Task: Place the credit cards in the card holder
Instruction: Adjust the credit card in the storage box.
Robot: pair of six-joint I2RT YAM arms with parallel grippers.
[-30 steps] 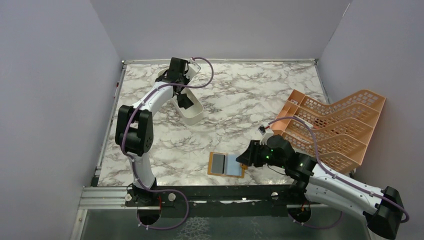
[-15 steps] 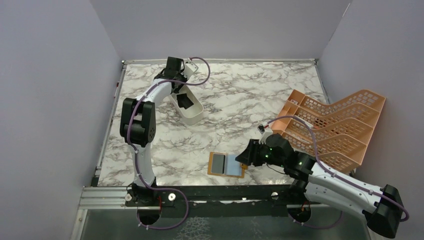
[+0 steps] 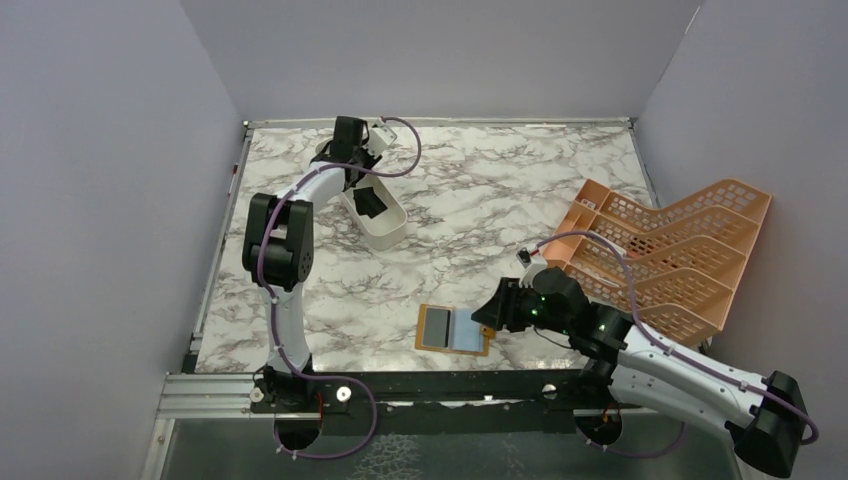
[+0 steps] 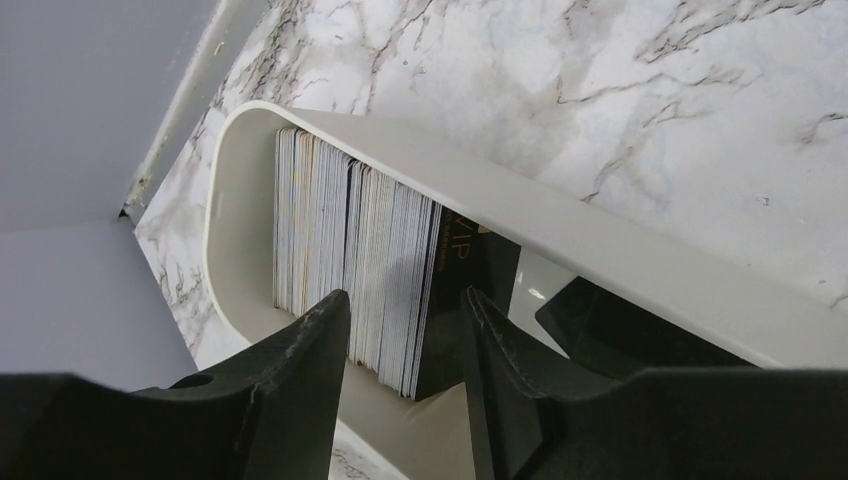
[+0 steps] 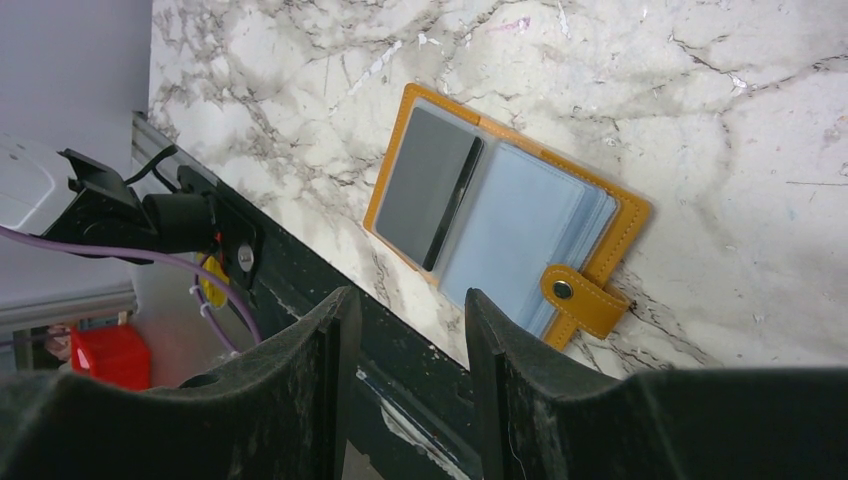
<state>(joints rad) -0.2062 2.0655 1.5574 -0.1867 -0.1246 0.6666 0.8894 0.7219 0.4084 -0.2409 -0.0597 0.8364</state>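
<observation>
L end effector point(image 4: 405, 300): jaws apart, nothing held; hangs over white tray point(image 4: 600, 220), upper left of top view.
R end effector point(image 5: 410, 295): jaws apart, empty; hovers just beside card holder's right edge, lower centre of top view.
Credit cards point(image 4: 350, 260): stack standing on edge in tray's far end; black card point(image 4: 470, 290) caps the stack's right end in L wrist view.
Card holder point(image 5: 500, 220): open flat on table point(image 3: 500, 200) near its front edge; grey card point(image 5: 425, 185) in left panel, pale-blue sleeves on right.
Key relation: stack lies straight ahead of L jaws, and the gap frames its right-hand part. Stack's long axis runs along the tray, cards face-to-face along it, so jaws prob. close across card faces.
Nearer arm: L, directly over cards; R well apart from them, by holder.
Next (est.): L drops in and pinches end card(s).
</observation>
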